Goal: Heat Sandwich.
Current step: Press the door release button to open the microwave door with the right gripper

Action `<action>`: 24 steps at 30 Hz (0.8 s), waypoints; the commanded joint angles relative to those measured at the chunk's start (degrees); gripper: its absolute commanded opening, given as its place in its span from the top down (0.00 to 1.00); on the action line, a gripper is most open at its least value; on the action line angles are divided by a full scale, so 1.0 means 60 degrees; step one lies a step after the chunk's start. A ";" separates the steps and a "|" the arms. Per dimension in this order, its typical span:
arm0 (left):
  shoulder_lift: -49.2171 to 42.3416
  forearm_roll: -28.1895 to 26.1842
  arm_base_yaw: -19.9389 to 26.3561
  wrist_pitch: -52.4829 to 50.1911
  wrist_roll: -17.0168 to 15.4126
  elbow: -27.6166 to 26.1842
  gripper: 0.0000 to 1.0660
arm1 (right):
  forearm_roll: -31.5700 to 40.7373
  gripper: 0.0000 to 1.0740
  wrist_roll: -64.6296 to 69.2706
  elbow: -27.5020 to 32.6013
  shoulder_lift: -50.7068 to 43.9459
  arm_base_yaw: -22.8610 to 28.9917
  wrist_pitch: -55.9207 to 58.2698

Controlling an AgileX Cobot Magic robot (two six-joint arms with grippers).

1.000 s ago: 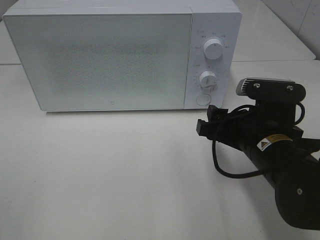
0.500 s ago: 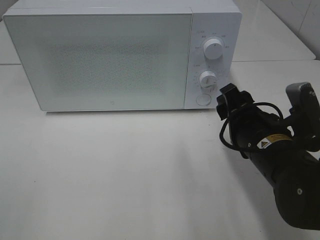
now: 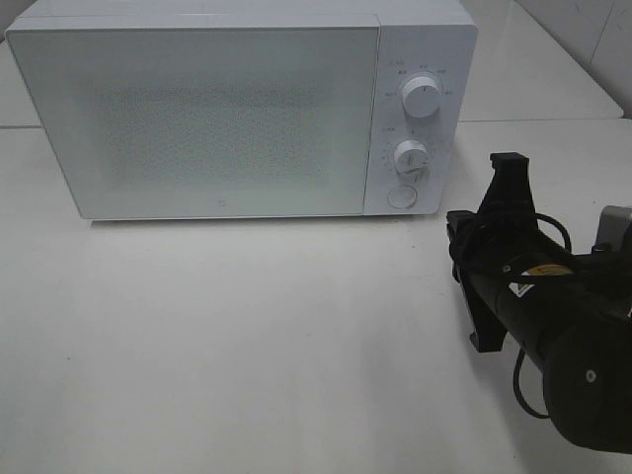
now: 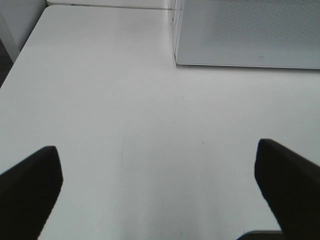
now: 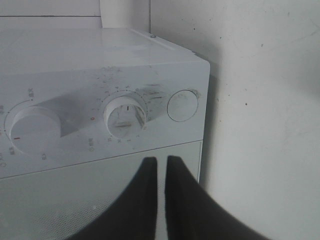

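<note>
Well, the sandwich is nowhere I can see. It is not on the plain white tabletop [image 3: 247, 326] and not in either gripper. Whether it sits behind the frosted, closed door [image 3: 197, 118] of the boxy white microwave oven [image 3: 415, 39] I cannot tell.

The right gripper [image 5: 159, 160] has its two black fingers pinched almost together with nothing between them. It points at the oven's control panel, near the lower white timer dial [image 5: 126, 116] and the round flush white button [image 5: 182, 105], and touches neither. The left gripper [image 4: 156, 147] hangs over bare table with its fingers spread wide, holding nothing.

With the fingers closed into a single prod, I take the step to be a push on that round button to release the door, though a move for the dial cannot be ruled out.

To do it well:
- Centre the tips squarely on the button.
- Come in straight at the panel rather than at a slant.
- Press short and firm, so the light oven is not shoved backwards.
- Stay off the dial just beside it.
- Draw straight back afterwards, clear of the door's swing.
</note>
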 commanded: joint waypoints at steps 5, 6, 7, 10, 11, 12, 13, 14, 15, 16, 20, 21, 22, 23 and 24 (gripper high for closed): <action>-0.0038 -0.0057 0.0029 -0.0134 -0.0019 0.0029 0.06 | 0.0038 1.00 0.0095 -0.0057 -0.0019 0.0000 0.0516; -0.0038 -0.0057 0.0029 -0.0134 -0.0019 0.0029 0.06 | 0.0038 1.00 0.0095 -0.0057 -0.0019 0.0000 0.0516; -0.0038 -0.0057 0.0029 -0.0134 -0.0019 0.0029 0.06 | 0.0048 1.00 0.0095 -0.0057 -0.0019 0.0000 0.0563; -0.0038 -0.0057 0.0029 -0.0134 -0.0019 0.0029 0.06 | 0.0143 1.00 0.0095 -0.0057 -0.0019 0.0000 0.0640; -0.0038 -0.0057 0.0029 -0.0134 -0.0019 0.0029 0.06 | 0.0143 1.00 0.0095 -0.0057 -0.0019 0.0000 0.0640; -0.0038 -0.0057 0.0029 -0.0134 -0.0019 0.0029 0.06 | 0.0153 1.00 0.0095 -0.0057 -0.0019 0.0000 0.0640; -0.0038 -0.0057 0.0029 -0.0134 -0.0019 0.0029 0.06 | 0.0172 1.00 0.0095 -0.0057 -0.0019 0.0000 0.0640; -0.0038 -0.0057 0.0029 -0.0134 -0.0019 0.0029 0.06 | 0.0181 1.00 0.0095 -0.0067 -0.0019 0.0000 0.0640; -0.0038 -0.0057 0.0029 -0.0134 -0.0019 0.0029 0.06 | 0.0181 1.00 0.0095 -0.0067 -0.0019 0.0000 0.0640; -0.0038 -0.0057 0.0029 -0.0134 -0.0019 0.0029 0.06 | 0.0191 1.00 0.0095 -0.0067 -0.0019 0.0000 0.0649; -0.0038 -0.0057 0.0029 -0.0134 -0.0019 0.0029 0.06 | -0.0143 1.00 0.0076 -0.0239 -0.0019 -0.0382 0.1012; -0.0038 -0.0057 0.0029 -0.0134 -0.0019 0.0029 0.06 | -0.0286 1.00 0.0057 -0.0306 -0.0019 -0.0525 0.1184; -0.0038 -0.0057 0.0029 -0.0134 -0.0019 0.0029 0.06 | -0.0468 1.00 0.0048 -0.0392 -0.0019 -0.0707 0.1308; -0.0038 -0.0057 0.0029 -0.0134 -0.0019 0.0029 0.06 | -0.0611 1.00 0.0038 -0.0458 -0.0019 -0.0869 0.1404; -0.0038 -0.0057 0.0029 -0.0134 -0.0019 0.0029 0.06 | -0.0869 1.00 -0.0019 -0.0659 -0.0019 -0.1136 0.1576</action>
